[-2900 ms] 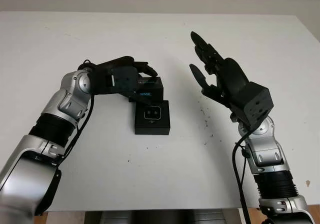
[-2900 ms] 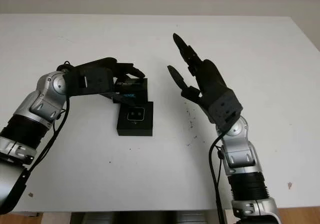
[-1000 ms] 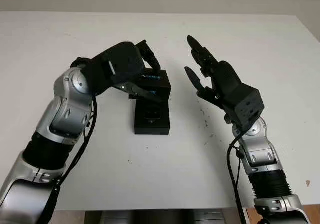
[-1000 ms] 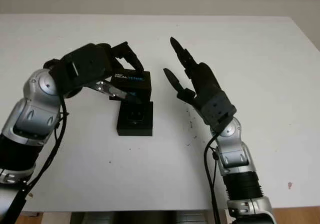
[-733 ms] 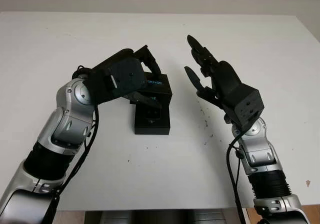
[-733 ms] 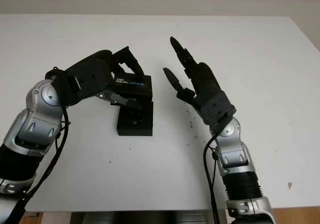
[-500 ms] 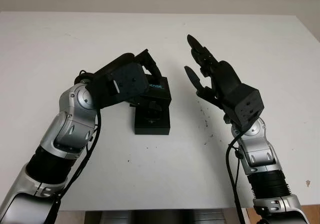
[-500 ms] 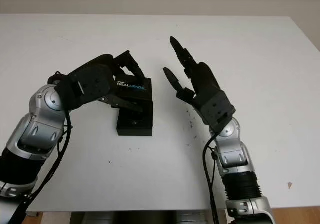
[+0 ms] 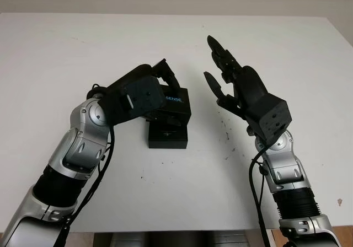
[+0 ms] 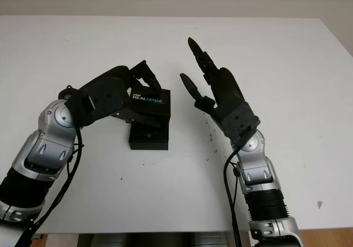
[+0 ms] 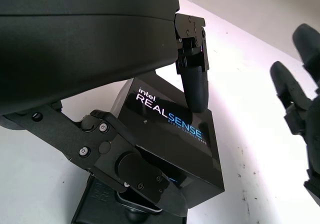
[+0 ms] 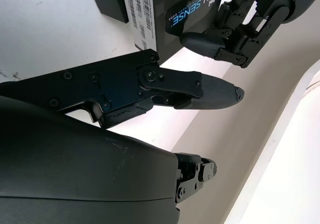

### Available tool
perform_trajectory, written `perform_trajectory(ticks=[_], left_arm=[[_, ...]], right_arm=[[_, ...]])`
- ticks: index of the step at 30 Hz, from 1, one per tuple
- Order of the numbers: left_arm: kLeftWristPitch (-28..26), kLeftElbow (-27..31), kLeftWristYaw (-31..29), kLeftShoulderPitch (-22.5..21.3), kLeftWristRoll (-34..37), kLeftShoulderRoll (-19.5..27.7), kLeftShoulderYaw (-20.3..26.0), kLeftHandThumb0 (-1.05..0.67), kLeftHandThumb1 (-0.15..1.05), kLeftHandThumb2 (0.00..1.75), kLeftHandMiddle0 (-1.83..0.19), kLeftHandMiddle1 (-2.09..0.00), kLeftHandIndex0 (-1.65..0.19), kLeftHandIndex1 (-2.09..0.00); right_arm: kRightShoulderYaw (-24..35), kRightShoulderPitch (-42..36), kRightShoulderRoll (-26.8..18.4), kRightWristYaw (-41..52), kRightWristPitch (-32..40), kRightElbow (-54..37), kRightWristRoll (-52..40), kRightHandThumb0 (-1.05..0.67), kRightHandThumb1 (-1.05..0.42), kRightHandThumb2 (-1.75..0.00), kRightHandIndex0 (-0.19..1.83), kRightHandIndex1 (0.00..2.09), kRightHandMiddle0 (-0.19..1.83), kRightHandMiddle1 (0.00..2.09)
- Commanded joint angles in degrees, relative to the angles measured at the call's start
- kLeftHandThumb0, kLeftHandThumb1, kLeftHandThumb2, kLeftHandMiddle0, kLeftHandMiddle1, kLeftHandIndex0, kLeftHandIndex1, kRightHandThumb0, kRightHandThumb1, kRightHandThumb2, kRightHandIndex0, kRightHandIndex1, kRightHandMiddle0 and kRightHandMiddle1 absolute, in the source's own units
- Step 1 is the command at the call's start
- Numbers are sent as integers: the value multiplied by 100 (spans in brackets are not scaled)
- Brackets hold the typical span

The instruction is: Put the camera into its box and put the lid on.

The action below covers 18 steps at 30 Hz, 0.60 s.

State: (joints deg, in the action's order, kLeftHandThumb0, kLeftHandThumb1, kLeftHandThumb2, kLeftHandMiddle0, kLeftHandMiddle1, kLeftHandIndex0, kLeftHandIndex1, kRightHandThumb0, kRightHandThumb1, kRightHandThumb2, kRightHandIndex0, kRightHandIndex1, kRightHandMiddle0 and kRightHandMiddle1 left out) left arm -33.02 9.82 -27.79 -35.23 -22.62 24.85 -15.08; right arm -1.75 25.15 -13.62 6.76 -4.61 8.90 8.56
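Left hand: left hand (image 9: 146, 95) is closed around the lid (image 9: 175, 101), the black cover printed with white lettering, one finger (image 11: 192, 86) pressed on its top face and another under its lower edge.
Lid: held tilted just above the far end of the box (image 9: 168, 138), at about 12 o'clock from the box's middle; not yet seated, with the near part of the box uncovered.
Box: black, open, sitting on the white table (image 9: 83, 48) near its middle, at about 3 o'clock from the left forearm.
Camera: a small dark object shows in the box's recess below the lid (image 9: 165, 129); it looks like the camera already placed, though I cannot make out detail.
Right hand: right hand (image 9: 234, 84) is open and holds nothing, raised above the table at about 3 o'clock from the lid, well apart from it.
Done, as I judge: camera in the box, lid picked up and brought over it.
Left to do: level the lid, line it up with the box edges, lower it until it sits flush, release.
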Motion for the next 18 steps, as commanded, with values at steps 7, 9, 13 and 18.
perform_trajectory(ticks=[7, 9, 13, 18], left_arm=[[-124, 159, -5, 112, -35, -19, -27, -31, 105, 14, 2, -184, 3, -167], [-241, 176, -4, 115, -8, -62, -1, -31, 105, 14, 2, -183, 2, -168], [-360, 203, 7, 109, 11, -96, -10, -31, 105, 13, -2, -178, 0, -169], [-410, 227, 12, 113, 134, -121, 24, -31, 105, 13, -4, -182, 0, -171]], right_arm=[[13, 51, -32, 20, -74, 18, -24, -72, -105, -52, 12, 6, 12, 6], [15, 60, -26, 23, -71, 30, -31, -72, -105, -52, 12, 6, 12, 6], [19, 79, -9, 10, -78, 64, -34, -72, -105, -52, 12, 6, 12, 6], [-9, 99, -40, -25, -125, 105, 45, -72, -105, -52, 13, 6, 12, 6]])
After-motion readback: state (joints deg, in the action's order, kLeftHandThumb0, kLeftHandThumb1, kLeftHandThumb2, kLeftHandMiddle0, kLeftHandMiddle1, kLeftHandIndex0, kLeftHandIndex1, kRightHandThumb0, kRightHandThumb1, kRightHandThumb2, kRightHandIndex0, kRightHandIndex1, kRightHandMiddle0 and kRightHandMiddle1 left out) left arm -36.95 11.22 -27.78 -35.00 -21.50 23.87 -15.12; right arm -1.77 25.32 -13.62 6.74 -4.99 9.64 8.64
